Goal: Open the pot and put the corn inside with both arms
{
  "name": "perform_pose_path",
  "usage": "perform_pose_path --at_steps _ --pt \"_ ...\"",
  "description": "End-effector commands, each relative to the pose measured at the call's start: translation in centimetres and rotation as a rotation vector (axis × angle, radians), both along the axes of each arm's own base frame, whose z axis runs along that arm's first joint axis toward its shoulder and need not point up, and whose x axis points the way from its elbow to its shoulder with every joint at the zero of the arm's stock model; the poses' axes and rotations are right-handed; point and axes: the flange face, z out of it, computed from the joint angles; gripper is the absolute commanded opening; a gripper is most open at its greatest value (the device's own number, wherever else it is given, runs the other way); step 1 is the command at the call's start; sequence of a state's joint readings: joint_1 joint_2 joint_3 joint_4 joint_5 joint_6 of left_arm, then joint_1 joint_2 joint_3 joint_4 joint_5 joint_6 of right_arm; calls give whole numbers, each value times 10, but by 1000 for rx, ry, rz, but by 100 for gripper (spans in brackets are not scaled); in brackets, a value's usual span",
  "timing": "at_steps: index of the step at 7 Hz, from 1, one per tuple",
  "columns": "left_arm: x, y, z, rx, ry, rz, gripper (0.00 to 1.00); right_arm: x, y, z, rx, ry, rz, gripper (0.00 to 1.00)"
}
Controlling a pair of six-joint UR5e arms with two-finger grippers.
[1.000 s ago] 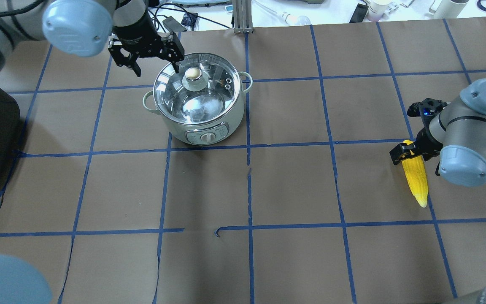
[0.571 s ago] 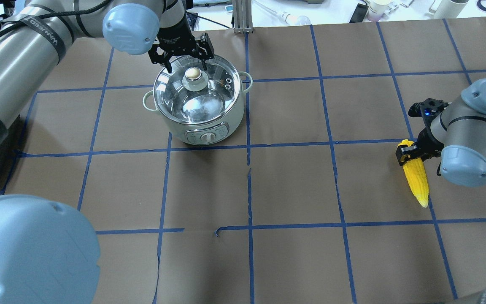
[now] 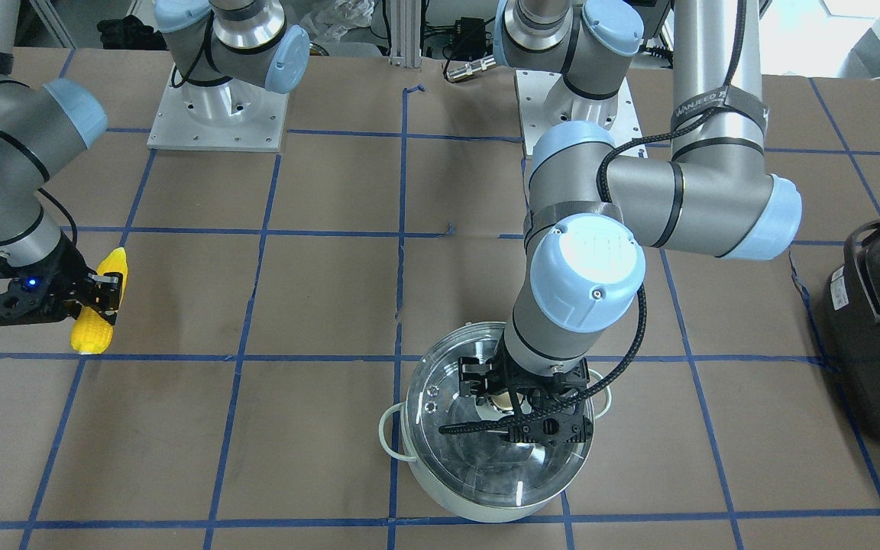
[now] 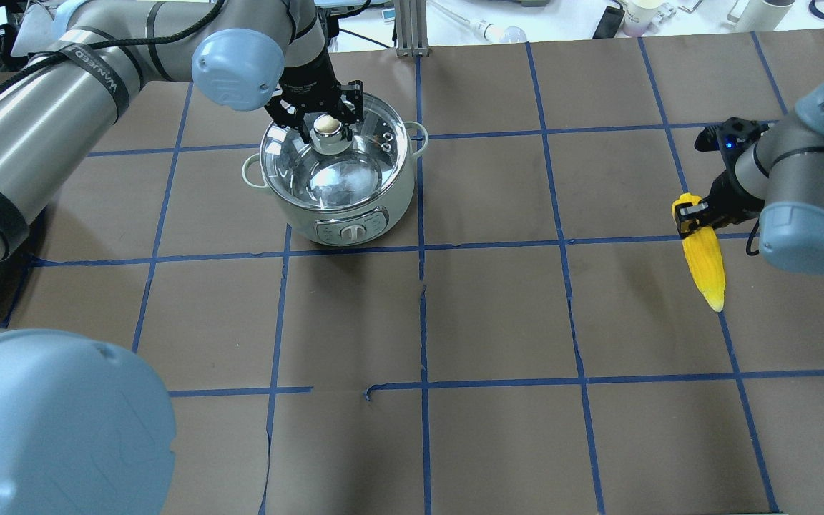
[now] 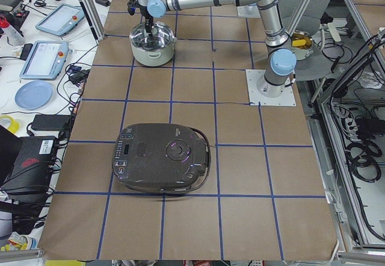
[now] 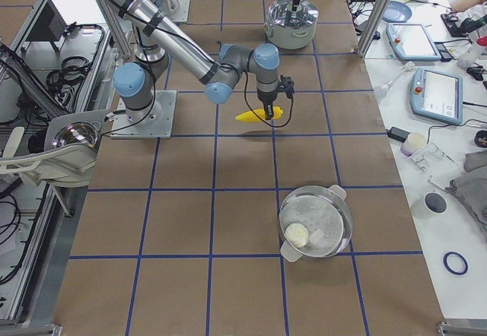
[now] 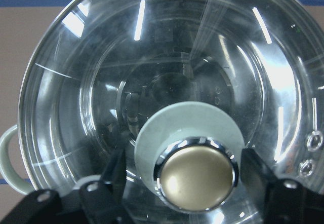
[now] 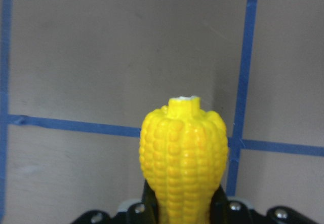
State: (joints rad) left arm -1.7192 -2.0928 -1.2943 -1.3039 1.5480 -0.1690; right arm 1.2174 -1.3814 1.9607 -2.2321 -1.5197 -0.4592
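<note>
Since a second ago the left gripper (image 4: 327, 129) has swung in from the pot's 10 o'clock edge and dropped over the lid (image 4: 344, 172), while the right gripper (image 4: 691, 214) has carried the corn (image 4: 705, 268) a little toward 12 o'clock in the overhead view. The left jaws stand apart, one on each side of the gold knob (image 7: 197, 176), with a gap showing on both sides in the wrist view, so nothing is gripped yet. The right jaws are clamped on the thick end of the corn, and the tapered tip points toward 6 o'clock. The pot (image 4: 383, 214) sits at about 11 o'clock on the worktop (image 4: 498, 307), lid on, and the corn is well apart from it at 3 o'clock.

The knob looks smooth and rounded. If the jaws shut too high on it, I judge they could slide off and let the glass lid drop back. A lid that sticks could also drag the pot along. The corn is held only at one end and may pivot in the jaws as it travels. If it arrives before the lid is clear, it would strike the glass or the left arm.
</note>
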Motion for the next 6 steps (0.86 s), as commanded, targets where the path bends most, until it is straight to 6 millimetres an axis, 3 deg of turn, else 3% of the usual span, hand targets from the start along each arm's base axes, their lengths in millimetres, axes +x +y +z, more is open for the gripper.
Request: perform_pose_path --at_steps 1,2,3,4,5,6 --pt "-5 3 26 -32 59 5 0 79 -46 105 44 -20 -15 30" --pt "-5 1 53 -72 63 2 0 119 -53 144 64 -25 -33 29" --pt "1 -2 81 -103 61 3 0 142 -53 159 64 -28 -59 29" --pt "28 -7 104 -105 58 31 0 159 -50 162 59 -32 -63 29" --pt "88 -15 119 -74 61 54 0 194 -45 166 48 -47 -112 29" --pt "137 -19 122 -69 67 51 0 243 -46 165 37 -61 -150 28"
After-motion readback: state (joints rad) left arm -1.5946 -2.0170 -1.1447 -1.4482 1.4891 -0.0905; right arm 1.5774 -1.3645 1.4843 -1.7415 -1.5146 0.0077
